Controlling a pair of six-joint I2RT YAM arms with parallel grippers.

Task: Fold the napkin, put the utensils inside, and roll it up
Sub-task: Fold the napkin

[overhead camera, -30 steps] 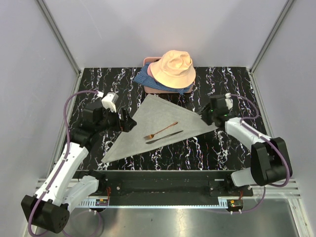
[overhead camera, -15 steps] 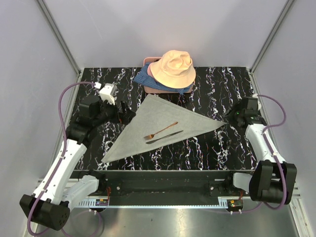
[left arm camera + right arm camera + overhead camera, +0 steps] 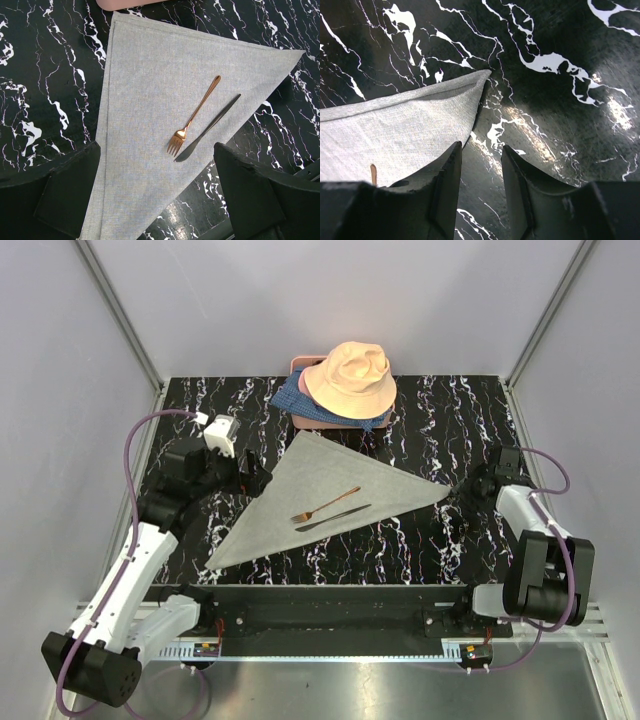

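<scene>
Napkin (image 3: 285, 475) (image 3: 150, 90) (image 3: 395, 130), plain light grey and folded into a triangle, lies flat near the middle of the black, white-veined table (image 3: 440, 420). One corner points toward the far edge, one toward the near-left edge and one to the right. A copper fork (image 3: 325, 504) (image 3: 194, 116) and a darker knife (image 3: 333, 518) (image 3: 207, 129) rest side by side on the cloth. They run roughly parallel, their handles angled toward the right-hand corner. The fork's tines and the knife's blade end lie close together without visibly touching.

The left claw (image 3: 255, 481) (image 3: 156, 147) hangs at the napkin's left edge, its jaws spread wide with nothing between them. In its wrist view the two dark fingers (image 3: 70, 195) frame the fork and knife from above. It does not touch the cloth.

The right claw (image 3: 470, 487) (image 3: 481, 147) sits just beside the napkin's right-hand corner. Its jaws stand a narrow gap apart, with only bare table showing between them. In its wrist view the pointed corner lies just ahead of the left finger, which covers part of the cloth's lower edge. Contact with the cloth cannot be made out.

At the far edge of the table a peach bucket hat (image 3: 350, 378) sits on blue patterned fabric (image 3: 290, 400). A pink object (image 3: 297, 363) peeks out beneath them, just beyond the napkin's far corner.
</scene>
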